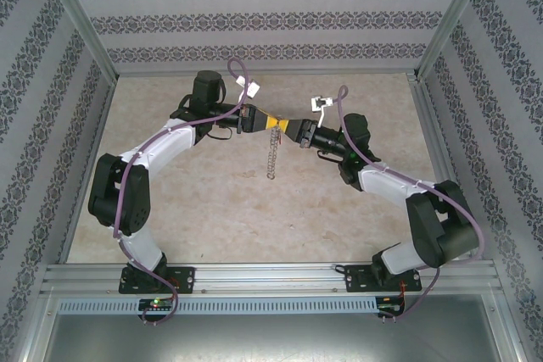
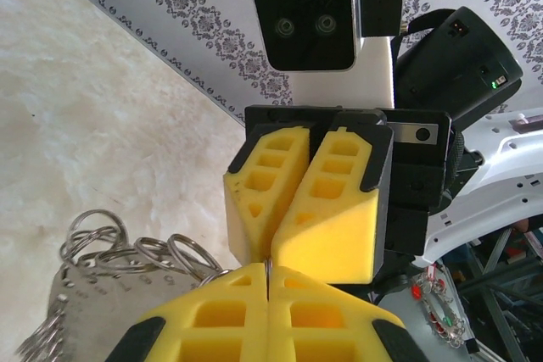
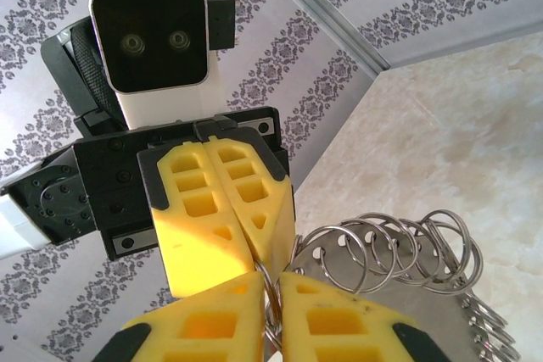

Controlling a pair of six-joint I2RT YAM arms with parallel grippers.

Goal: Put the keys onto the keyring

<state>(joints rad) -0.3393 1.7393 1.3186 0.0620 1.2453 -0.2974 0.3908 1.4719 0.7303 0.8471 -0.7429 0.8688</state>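
The keyring (image 1: 271,154) hangs in mid-air over the table's middle as a dangling string of grey rings and flat metal pieces. My left gripper (image 1: 266,121) and right gripper (image 1: 285,128) meet tip to tip at its top. In the left wrist view, the left gripper (image 2: 269,281) is shut on a thin wire of the loop, with rings (image 2: 136,252) fanning out to the left. In the right wrist view, the right gripper (image 3: 276,294) is partly open around the ring wires, and more rings (image 3: 390,247) spread to the right. The keys are out of view.
The beige table (image 1: 212,209) lies below, enclosed by patterned walls (image 1: 254,23) at the back and both sides. An aluminium rail (image 1: 271,277) runs along the near edge by the arm bases. Purple cables (image 1: 237,69) loop above both wrists.
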